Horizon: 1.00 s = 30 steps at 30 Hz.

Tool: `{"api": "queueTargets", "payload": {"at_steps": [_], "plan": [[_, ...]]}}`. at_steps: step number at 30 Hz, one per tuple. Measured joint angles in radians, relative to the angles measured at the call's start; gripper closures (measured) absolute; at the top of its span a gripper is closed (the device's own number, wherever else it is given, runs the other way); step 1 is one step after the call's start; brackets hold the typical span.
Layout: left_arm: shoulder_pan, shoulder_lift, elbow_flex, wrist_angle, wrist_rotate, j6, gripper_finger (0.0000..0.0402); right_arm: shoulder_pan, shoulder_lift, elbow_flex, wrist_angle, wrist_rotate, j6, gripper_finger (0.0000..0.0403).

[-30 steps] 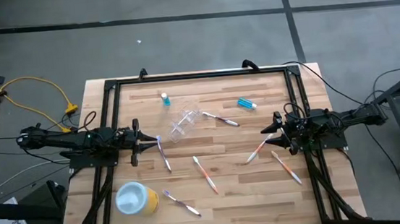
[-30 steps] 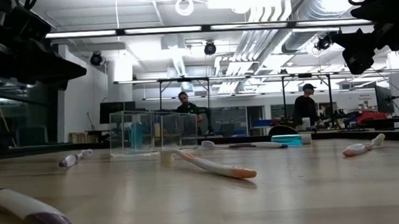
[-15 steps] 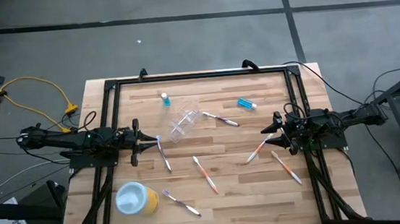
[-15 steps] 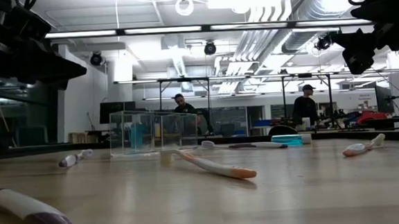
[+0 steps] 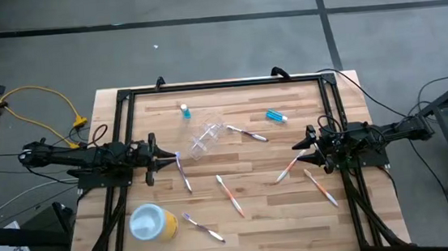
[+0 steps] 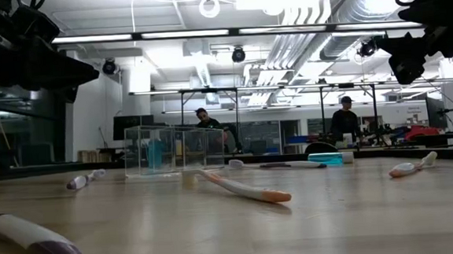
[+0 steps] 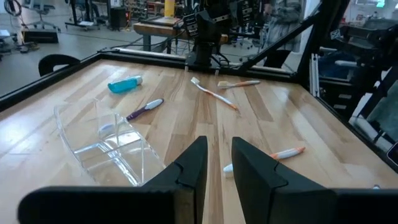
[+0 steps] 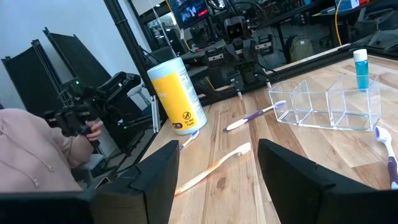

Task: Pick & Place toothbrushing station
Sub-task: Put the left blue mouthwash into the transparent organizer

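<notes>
You are seeing only the left gripper (image 5: 164, 157) nudging upward, fingers narrowly parted on nothing, the right gripper (image 5: 301, 152) idling spread wide, the clear cup (image 5: 206, 137) and brushes (image 5: 230, 195) lying untouched mid-table.

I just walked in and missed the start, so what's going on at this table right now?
Nothing is being handled yet. The left gripper hangs above the table's left side with its fingers a narrow gap apart, holding nothing. The right gripper waits open at the right side. The toothbrushes lie scattered, one orange-tipped toothbrush near the middle. The clear holder lies toward the far side, one blue tube stands behind it and the other tube lies flat. A yellow tub sits at the near left.
</notes>
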Motion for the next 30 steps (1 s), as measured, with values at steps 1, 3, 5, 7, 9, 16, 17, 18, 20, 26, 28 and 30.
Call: {"api": "queueTargets", "payload": {"at_steps": [1,3,5,7,9,16,17,18,20,26,28,30], "plan": [[0.0,0.0,0.0,0.0,-0.006,0.0,0.0333,0.0,0.0,0.0,0.0,0.0,0.0,0.0192],[0.0,0.0,0.0,0.0,-0.013,0.0,0.0333,0.0,0.0,0.0,0.0,0.0,0.0,0.0192],[0.0,0.0,0.0,0.0,-0.03,0.0,0.0333,0.0,0.0,0.0,0.0,0.0,0.0,0.0192],[0.0,0.0,0.0,0.0,-0.035,-0.001,0.0333,0.0,0.0,0.0,0.0,0.0,0.0,0.0192],[0.0,0.0,0.0,0.0,-0.035,-0.003,0.0333,0.0,0.0,0.0,0.0,0.0,0.0,0.0192],[0.0,0.0,0.0,0.0,-0.035,-0.003,0.0333,0.0,0.0,0.0,0.0,0.0,0.0,0.0192],[0.0,0.0,0.0,0.001,-0.035,-0.003,0.0333,0.0,0.0,0.0,0.0,0.0,0.0,0.0192],[0.0,0.0,0.0,0.002,-0.035,-0.003,0.0333,0.0,0.0,0.0,0.0,0.0,0.0,0.0192],[0.0,0.0,0.0,0.004,-0.035,-0.003,0.0333,0.0,0.0,0.0,0.0,0.0,0.0,0.0192],[-0.002,0.0,0.0,0.01,-0.035,-0.002,0.0333,0.0,0.0,0.0,0.0,0.0,0.0,0.0192],[-0.002,0.0,0.0,0.009,-0.035,-0.002,0.0333,0.0,0.0,0.0,0.0,0.0,0.0,0.0192],[-0.002,0.0,0.0,0.011,-0.035,-0.002,0.0333,0.0,0.0,0.0,0.0,0.0,0.0,0.0192]]}}
